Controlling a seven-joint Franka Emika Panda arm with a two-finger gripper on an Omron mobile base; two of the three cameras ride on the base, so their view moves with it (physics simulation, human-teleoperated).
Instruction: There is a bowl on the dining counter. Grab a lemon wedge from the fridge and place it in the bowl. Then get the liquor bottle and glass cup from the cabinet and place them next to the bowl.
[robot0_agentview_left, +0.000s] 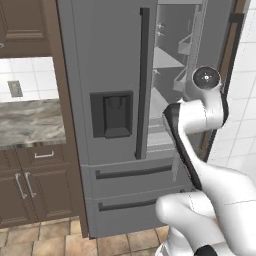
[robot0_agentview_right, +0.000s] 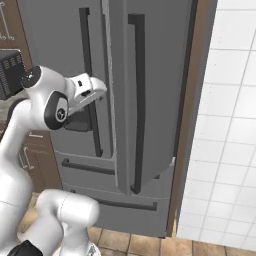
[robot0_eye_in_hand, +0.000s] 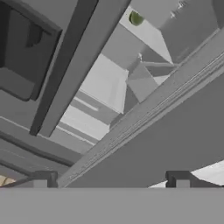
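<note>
The grey steel fridge (robot0_agentview_left: 115, 65) stands straight ahead, its right door (robot0_agentview_right: 155, 100) swung partly open. Through the gap I see white inner shelves (robot0_agentview_left: 167, 60). In the hand view a small yellowish-green lemon wedge (robot0_eye_in_hand: 136, 18) lies on a shelf deep inside, far beyond the door's edge (robot0_eye_in_hand: 144, 109). My gripper (robot0_eye_in_hand: 110, 180) is open, its two dark fingertips (robot0_eye_in_hand: 41, 178) set wide apart with nothing between them. The white hand (robot0_agentview_right: 86, 91) hovers in front of the open gap, near the right door's edge. The bowl, bottle and cup are out of view.
A marble counter (robot0_agentview_left: 30, 122) on brown drawer units (robot0_agentview_left: 30, 185) sits left of the fridge. A white tiled wall (robot0_agentview_right: 230, 125) and a brown side panel (robot0_agentview_right: 190, 115) close off the right. The fridge's two lower drawers (robot0_agentview_left: 130, 195) stand shut.
</note>
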